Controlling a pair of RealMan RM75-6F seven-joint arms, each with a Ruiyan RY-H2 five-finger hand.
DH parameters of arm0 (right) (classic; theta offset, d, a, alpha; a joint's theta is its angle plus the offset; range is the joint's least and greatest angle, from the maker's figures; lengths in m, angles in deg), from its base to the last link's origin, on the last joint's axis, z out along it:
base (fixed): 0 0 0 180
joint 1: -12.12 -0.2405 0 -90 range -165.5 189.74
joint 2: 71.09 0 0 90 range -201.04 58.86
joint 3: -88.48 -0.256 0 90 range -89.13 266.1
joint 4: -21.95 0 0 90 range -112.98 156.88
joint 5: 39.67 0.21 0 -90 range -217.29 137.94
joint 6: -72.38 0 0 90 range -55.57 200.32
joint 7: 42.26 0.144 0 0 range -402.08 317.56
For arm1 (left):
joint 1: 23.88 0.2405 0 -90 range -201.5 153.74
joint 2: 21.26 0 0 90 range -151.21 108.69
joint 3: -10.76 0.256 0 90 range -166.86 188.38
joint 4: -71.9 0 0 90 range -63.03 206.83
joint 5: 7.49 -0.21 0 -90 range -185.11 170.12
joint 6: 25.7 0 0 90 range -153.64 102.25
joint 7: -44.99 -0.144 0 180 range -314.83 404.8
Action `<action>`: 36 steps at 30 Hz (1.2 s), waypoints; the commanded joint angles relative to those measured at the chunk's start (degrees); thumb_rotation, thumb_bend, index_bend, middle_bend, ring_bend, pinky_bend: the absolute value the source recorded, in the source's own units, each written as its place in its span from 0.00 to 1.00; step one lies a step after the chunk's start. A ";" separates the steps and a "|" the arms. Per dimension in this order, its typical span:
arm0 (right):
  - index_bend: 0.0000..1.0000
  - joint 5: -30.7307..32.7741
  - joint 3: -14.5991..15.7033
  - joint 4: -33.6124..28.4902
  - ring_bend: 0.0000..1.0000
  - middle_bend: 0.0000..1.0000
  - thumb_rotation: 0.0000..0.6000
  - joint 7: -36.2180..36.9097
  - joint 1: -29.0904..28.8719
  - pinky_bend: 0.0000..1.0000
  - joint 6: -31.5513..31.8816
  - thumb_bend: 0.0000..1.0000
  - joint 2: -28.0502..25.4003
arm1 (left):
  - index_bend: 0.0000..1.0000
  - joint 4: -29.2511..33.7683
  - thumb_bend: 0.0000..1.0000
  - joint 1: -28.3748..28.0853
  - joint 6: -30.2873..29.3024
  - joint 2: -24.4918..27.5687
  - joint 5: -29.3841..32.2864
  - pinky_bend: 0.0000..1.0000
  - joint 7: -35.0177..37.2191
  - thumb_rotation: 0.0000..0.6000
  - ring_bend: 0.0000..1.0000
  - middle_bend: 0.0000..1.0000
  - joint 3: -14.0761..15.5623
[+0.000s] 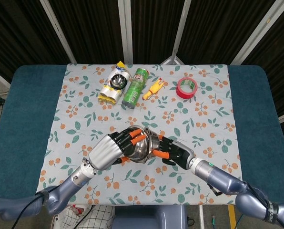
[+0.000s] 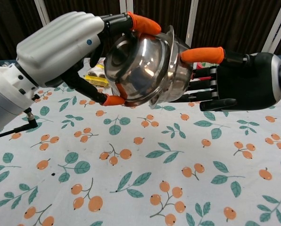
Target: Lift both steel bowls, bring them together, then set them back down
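Observation:
Both steel bowls hang above the floral cloth, mouth to mouth. My left hand (image 2: 60,47) grips the left bowl (image 2: 140,70), orange fingertips over its top rim and thumb beneath. That bowl sits tilted, partly nested in the right bowl (image 2: 179,79), which my black right hand (image 2: 237,82) holds from behind with its thumb across the top. In the head view the left hand (image 1: 109,150), the left bowl (image 1: 140,148), the right bowl (image 1: 153,141) and the right hand (image 1: 176,154) meet near the front middle of the table.
At the back of the cloth (image 1: 199,119) lie a crumpled silver snack bag (image 1: 113,85), a green can (image 1: 135,87) on its side, a small yellow object (image 1: 154,89) and a red tape roll (image 1: 186,87). Teal table edges (image 1: 27,109) flank the cloth.

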 commanded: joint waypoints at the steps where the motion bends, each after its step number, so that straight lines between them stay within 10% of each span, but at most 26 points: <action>1: 1.00 0.49 -1.32 -1.96 0.95 0.93 1.00 -1.76 1.37 1.00 -1.20 0.47 -0.39 | 0.35 -0.25 0.28 -0.18 0.24 -0.32 0.08 0.65 -0.09 1.00 0.44 0.54 -0.06; 21: 1.00 1.41 -1.51 5.65 0.95 0.93 1.00 -16.55 3.45 1.00 1.17 0.47 2.17 | 0.36 5.51 0.29 1.35 -2.31 3.93 -1.68 0.65 -0.23 1.00 0.44 0.54 1.04; 36: 1.00 -12.58 14.27 17.25 0.95 0.93 1.00 -60.13 0.94 1.00 26.67 0.47 5.52 | 0.36 8.47 0.29 4.10 1.79 11.27 3.20 0.65 -0.92 1.00 0.45 0.54 2.68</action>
